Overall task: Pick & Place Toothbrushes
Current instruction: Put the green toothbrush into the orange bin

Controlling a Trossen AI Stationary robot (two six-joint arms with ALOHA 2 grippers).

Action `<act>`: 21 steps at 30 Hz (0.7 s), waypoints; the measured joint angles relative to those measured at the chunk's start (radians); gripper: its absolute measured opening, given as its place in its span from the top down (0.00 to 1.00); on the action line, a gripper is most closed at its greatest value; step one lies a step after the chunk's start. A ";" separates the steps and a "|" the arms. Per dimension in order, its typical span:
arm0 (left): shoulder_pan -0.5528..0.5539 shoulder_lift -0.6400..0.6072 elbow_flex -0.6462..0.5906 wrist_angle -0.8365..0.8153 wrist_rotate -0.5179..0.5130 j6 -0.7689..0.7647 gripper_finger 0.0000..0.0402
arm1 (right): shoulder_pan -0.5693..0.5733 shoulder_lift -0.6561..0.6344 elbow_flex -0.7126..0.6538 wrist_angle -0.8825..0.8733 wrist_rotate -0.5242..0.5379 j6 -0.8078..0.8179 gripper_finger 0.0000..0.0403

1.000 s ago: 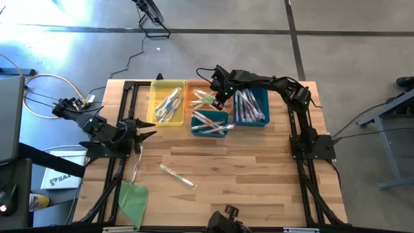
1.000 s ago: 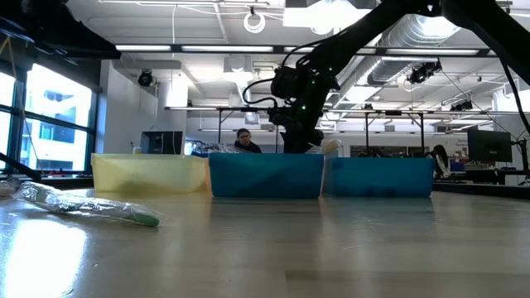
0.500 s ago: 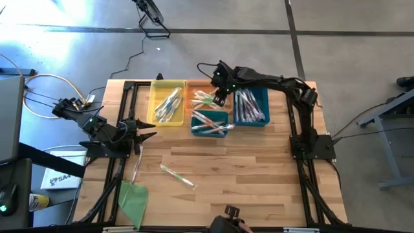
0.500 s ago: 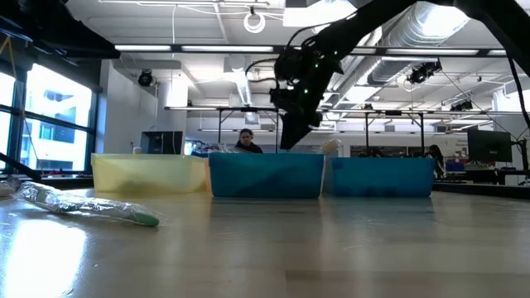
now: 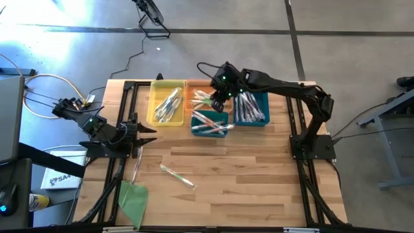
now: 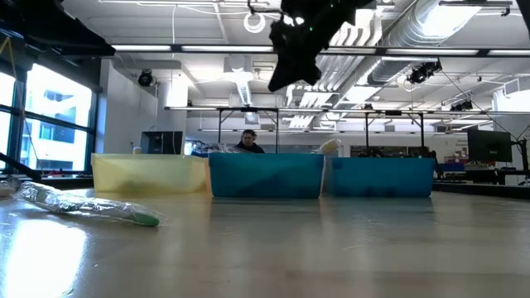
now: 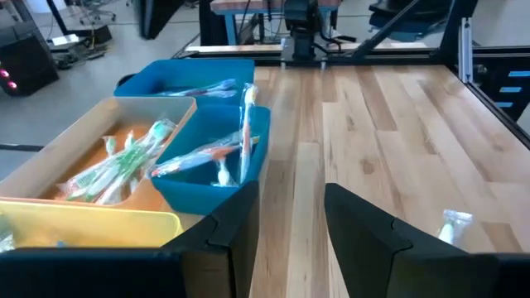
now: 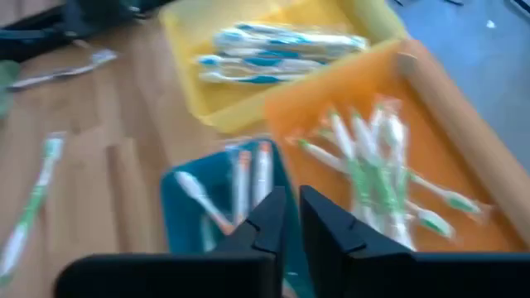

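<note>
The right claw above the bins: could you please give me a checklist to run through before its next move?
1. Right claw empty: ok, fingers nearly together with nothing between them.
2. Right claw clear of the bins: ok, the low view shows it high above the teal bin.
3. Toothbrush to fetch: ok, the green toothbrush lies alone on bare wood.
4. Second toothbrush reachable: cannot tell, it lies close beside the left arm's base.
5. Left claw out of the way: ok, open at the table's left side.

Toothbrushes in orange bin
</note>
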 joint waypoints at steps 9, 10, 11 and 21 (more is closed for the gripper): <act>0.000 0.000 0.000 0.000 0.038 0.001 0.67 | 0.131 -0.030 0.000 0.002 0.000 0.128 0.99; 0.000 0.000 0.000 0.001 0.058 0.004 0.67 | 0.143 -0.030 0.000 0.002 0.001 0.134 0.99; 0.000 0.000 0.000 0.000 0.072 0.005 0.67 | 0.155 -0.030 0.000 0.001 0.001 0.136 0.99; 0.000 0.002 0.000 0.017 0.098 0.008 0.67 | 0.237 -0.030 0.000 0.002 -0.082 0.165 0.99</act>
